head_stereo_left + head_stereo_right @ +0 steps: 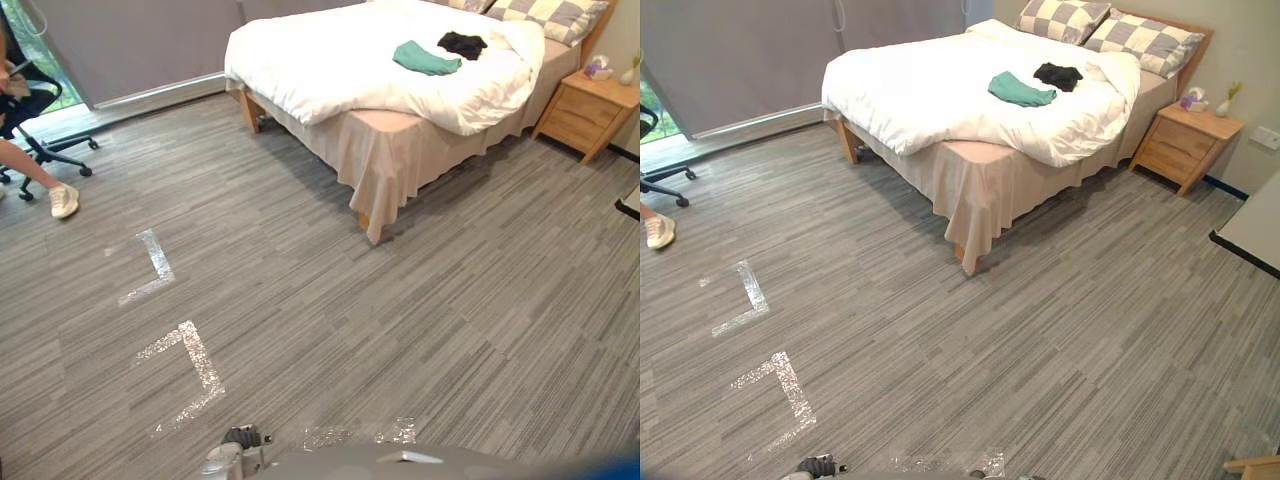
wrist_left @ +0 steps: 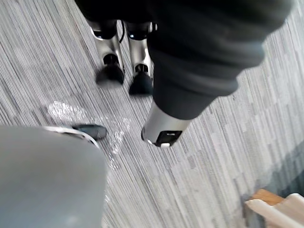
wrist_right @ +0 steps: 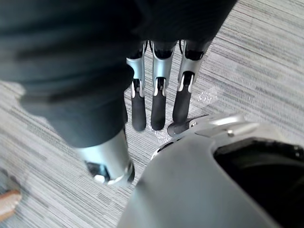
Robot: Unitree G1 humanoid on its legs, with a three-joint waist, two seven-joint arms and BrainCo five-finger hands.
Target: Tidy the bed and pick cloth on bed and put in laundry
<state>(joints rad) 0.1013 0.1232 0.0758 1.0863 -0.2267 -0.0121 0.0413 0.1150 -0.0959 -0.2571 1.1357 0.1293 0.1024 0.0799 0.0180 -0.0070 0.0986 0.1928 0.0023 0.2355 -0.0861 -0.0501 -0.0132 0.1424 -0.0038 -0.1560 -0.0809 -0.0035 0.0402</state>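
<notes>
In the left eye view, the bed with the rumpled white duvet [image 1: 350,70] stands in the upper right of the frame, well apart from the robot. A folded green cloth [image 1: 425,58] and a small black cloth [image 1: 462,43] lie on it, just beside each other. A person's white shoe [image 1: 62,200] shows at the left edge. If the robot walks too wide, it could come too near.

In the right eye view, the pink bed skirt [image 1: 980,190] hangs down to the grey striped carpet floor [image 1: 1040,350] at the near corner. A foot may catch in it.

In the left wrist view, the left hand [image 2: 140,57] hangs with relaxed fingers and holds nothing. In the right wrist view, the right hand [image 3: 159,90] has straight fingers and is also empty. A careless pinch may lift the duvet together with a cloth.
</notes>
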